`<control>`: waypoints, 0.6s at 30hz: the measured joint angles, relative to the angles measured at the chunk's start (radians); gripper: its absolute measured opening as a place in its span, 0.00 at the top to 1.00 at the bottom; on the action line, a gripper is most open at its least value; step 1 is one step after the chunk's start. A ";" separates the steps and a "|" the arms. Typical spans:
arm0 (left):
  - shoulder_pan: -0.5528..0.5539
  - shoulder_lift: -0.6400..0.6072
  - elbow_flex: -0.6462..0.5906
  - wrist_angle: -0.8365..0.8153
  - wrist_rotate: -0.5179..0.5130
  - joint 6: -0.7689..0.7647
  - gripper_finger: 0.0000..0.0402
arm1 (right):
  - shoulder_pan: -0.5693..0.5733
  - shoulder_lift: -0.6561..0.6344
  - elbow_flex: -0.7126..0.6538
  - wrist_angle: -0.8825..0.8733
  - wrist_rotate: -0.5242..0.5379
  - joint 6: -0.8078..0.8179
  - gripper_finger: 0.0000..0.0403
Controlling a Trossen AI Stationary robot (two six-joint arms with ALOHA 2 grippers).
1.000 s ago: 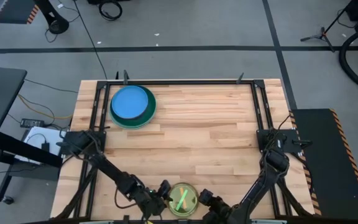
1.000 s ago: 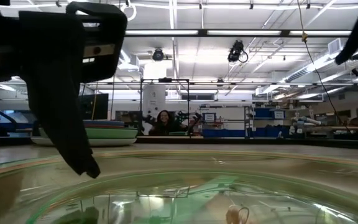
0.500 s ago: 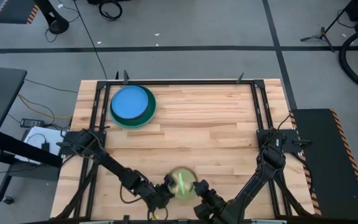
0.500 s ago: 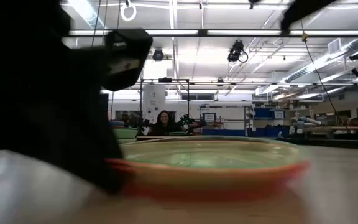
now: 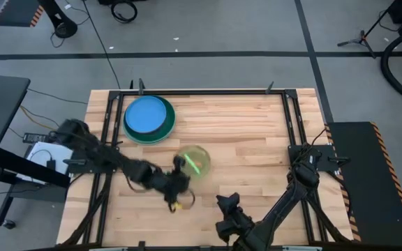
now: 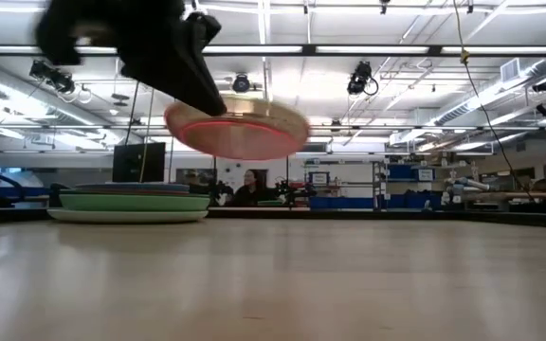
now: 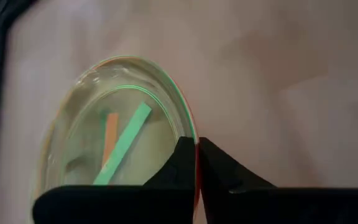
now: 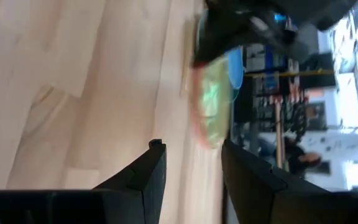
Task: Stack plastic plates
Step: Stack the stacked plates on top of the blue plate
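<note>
A small lime plastic plate [image 5: 194,160] with a red-orange one nested under it [image 6: 238,131] hangs above the middle of the table. My left gripper [image 5: 181,171] is shut on their rim. At the table's far left stands a stack of larger plates [image 5: 149,118], blue on top of dark green; in the low view [image 6: 129,201] it rests flat on the wood. My right gripper [image 5: 227,203] stands open near the front edge, to the right of the held plates, with nothing between its fingers [image 8: 156,163]. My left gripper pinches the rim [image 7: 193,138] of the nested plates between its two fingers, one over the upper face and one under. It comes slanting from the middle of the table's left side. The plates hang lifted clear of the table, close to level [image 6: 238,131].
Bare wooden tabletop [image 5: 257,139] spreads to the right of the stack and the held plates. A dark metal frame [image 5: 288,118] runs along the table's left, far and right sides. A person sits in the room beyond the far edge [image 6: 250,186].
My left gripper has taken hold of the small plates at the front edge and carried them up and toward the far left. They are now lifted clear over the table's middle. My right gripper has stayed near the front edge, apart from them.
</note>
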 joint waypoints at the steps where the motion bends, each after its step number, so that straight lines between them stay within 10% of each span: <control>1: 0.028 -0.027 0.000 -0.045 -0.016 -0.021 0.97 | -0.003 0.000 -0.006 0.008 -0.002 0.019 0.60; 9: 0.188 -0.187 -0.043 -0.233 -0.137 -0.072 0.97 | -0.006 0.001 -0.026 0.080 -0.024 0.066 0.60; 18: 0.336 -0.551 -0.466 -0.090 -0.213 -0.185 0.97 | 0.029 0.001 -0.026 0.058 0.011 0.200 0.60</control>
